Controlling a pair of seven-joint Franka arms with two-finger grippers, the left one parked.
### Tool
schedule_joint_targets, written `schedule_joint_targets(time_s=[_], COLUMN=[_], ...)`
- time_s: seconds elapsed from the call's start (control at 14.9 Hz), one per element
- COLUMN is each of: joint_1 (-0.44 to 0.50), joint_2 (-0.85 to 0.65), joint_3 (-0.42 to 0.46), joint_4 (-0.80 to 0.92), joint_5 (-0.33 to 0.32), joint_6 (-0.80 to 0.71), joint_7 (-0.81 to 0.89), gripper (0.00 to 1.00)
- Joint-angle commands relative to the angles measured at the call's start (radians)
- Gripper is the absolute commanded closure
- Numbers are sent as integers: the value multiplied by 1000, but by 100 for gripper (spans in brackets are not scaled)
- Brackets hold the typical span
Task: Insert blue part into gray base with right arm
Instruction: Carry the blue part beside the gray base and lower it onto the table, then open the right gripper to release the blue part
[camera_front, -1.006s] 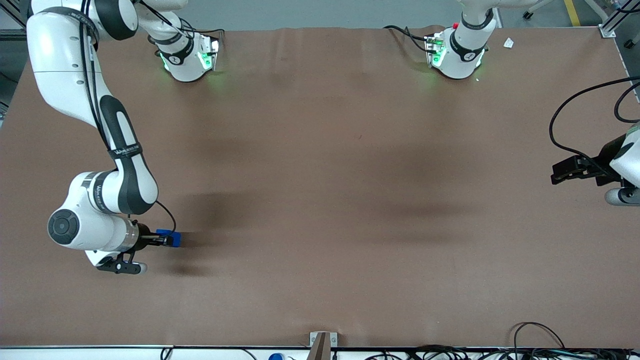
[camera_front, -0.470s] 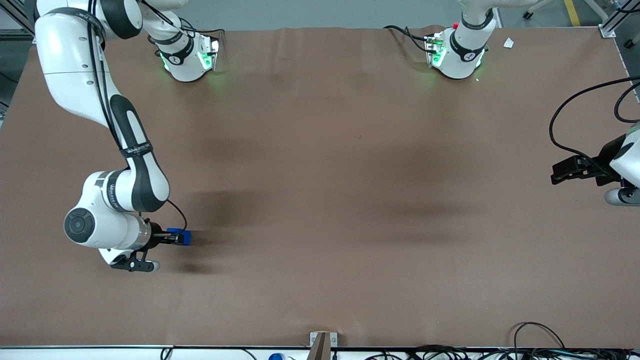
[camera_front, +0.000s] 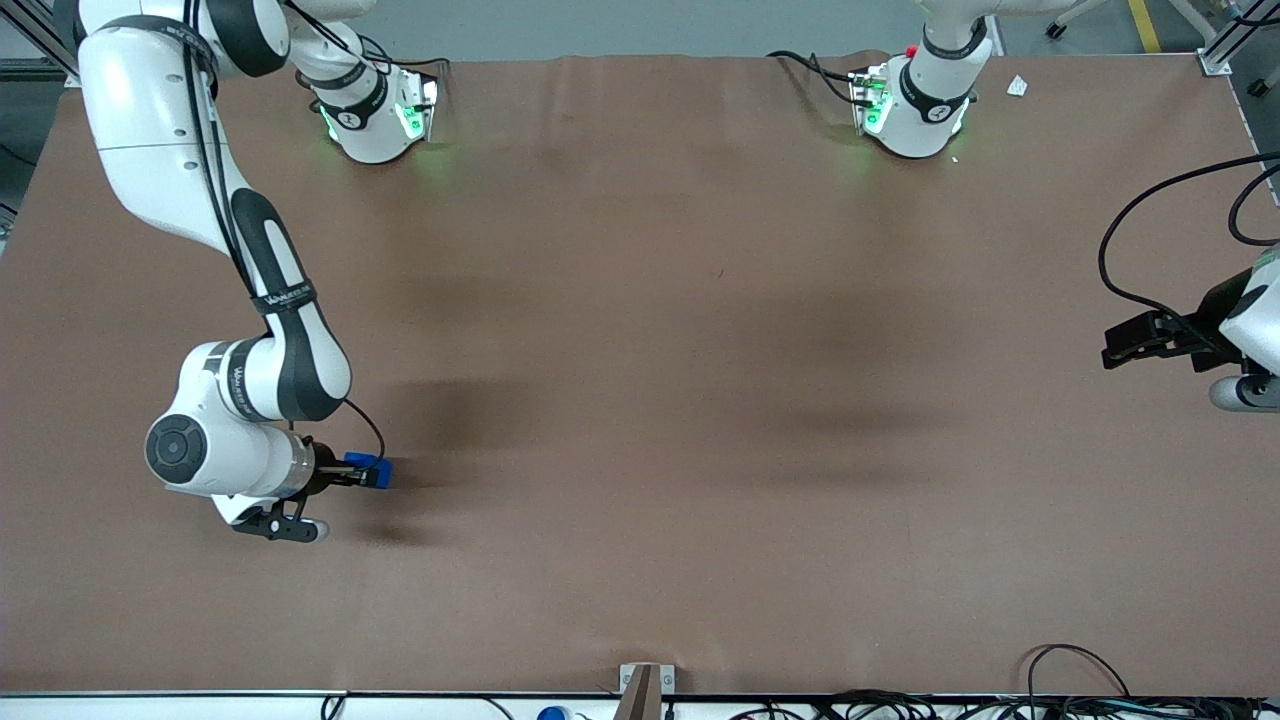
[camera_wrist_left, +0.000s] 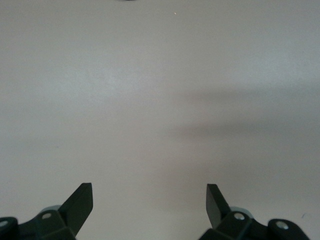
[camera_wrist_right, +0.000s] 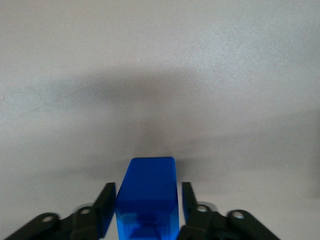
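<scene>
Blue part (camera_front: 367, 468) is clamped between the fingers of the right arm's gripper (camera_wrist_right: 145, 205), carried above the brown table (camera_front: 700, 350) toward the working arm's end; no gray base is visible, so slip or tilt in the grasp could spoil later alignment

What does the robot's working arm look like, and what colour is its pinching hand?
The right arm is glossy white with rounded segments, black bands at the joints and a thin black cable running along it. Its base glows green. The black two-finger gripper at its tip, low over the brown table, has flat angular fingers.
</scene>
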Motion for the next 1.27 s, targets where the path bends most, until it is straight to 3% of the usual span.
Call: schedule_joint_targets(time_s=[0.0,0.67,0.94,1.21], joint_1=[4,-19,-42,-79], joint_2=[-18,-47,-187,-348], joint_3=[-4,-7,-8,-10], joint_4=[-25,14,-14,-14], joint_5=[21,25,24,18], joint_6=[21,20,-17,-179], joint_7=[20,11,-33,-36], gripper=[0,0,0,0])
